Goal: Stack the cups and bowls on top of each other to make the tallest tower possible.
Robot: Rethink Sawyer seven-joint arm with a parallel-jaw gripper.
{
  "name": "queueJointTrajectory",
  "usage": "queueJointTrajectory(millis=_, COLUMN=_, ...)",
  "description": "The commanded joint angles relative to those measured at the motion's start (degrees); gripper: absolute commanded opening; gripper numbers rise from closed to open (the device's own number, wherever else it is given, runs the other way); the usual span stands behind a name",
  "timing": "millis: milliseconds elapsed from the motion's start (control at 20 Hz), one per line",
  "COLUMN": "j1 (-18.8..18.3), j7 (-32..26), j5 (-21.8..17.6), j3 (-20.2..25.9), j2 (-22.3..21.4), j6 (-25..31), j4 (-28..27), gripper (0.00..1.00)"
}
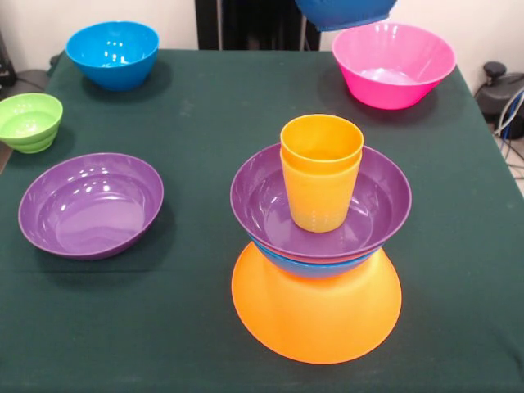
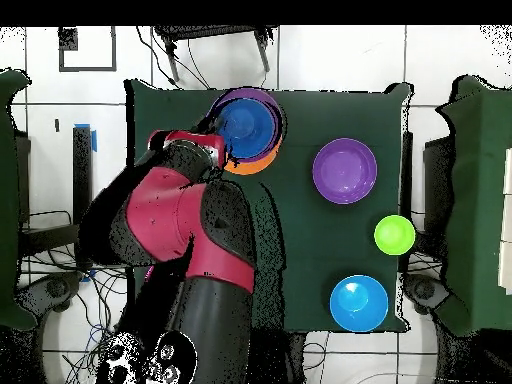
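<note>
A big table (image 1: pixel 205 123) with a dark green cloth stands in the room. The wall (image 1: pixel 123 12) behind it is pale. The floor (image 2: pixel 340 60) has white tiles. Loose cables (image 2: pixel 45 225) lie on the floor beside the table.

We found the tower (image 1: pixel 317 311) by the table's (image 1: pixel 246 123) near edge, two nested cups (image 1: pixel 321 176) standing in its top bowl. A shallow bowl (image 1: pixel 90 205) lay to its left, a small bowl (image 1: pixel 30 121) at the left edge, a deep bowl (image 1: pixel 112 53) and a large bowl (image 1: pixel 393 64) in the far corners.
</note>
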Motion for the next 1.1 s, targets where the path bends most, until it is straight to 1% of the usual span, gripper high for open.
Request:
queueJointTrajectory(millis=50, j1=-7.1, j7=-10.3, j5=5.0, j3=9.7, j2=-3.6, j6=24.6, j4=1.0, gripper=0.00)
queueJointTrajectory(millis=150, j1=-7.4, j7=-10.1, j5=4.6, j3=10.0, j2=-3.1, j6=24.3, j4=0.4, gripper=0.00)
queueJointTrajectory(millis=350, j1=-8.3, j7=-8.7, j5=3.3, j3=12.0, j2=1.4, j6=23.8, j4=-3.1, gripper=0.00)
queueJointTrajectory(millis=400, j1=-8.1, j7=-8.0, j5=2.8, j3=12.1, j2=2.5, j6=23.9, j4=-4.0, gripper=0.00)
queueJointTrajectory(millis=600, j1=-7.4, j7=-7.5, j5=0.7, j3=12.5, j2=4.3, j6=25.8, j4=-7.1, gripper=0.00)
queueJointTrajectory(millis=800, j1=-5.9, j7=-7.0, j5=-1.1, j3=11.8, j2=6.5, j6=26.3, j4=-10.2, gripper=0.00)
queueJointTrajectory(millis=950, j1=-6.4, j7=-9.2, j5=-0.5, j3=13.3, j2=7.6, j6=28.2, j4=-11.9, gripper=0.00)
queueJointTrajectory(millis=1100, j1=-7.3, j7=-10.9, j5=0.5, j3=15.3, j2=8.5, j6=28.9, j4=-12.9, gripper=0.00)
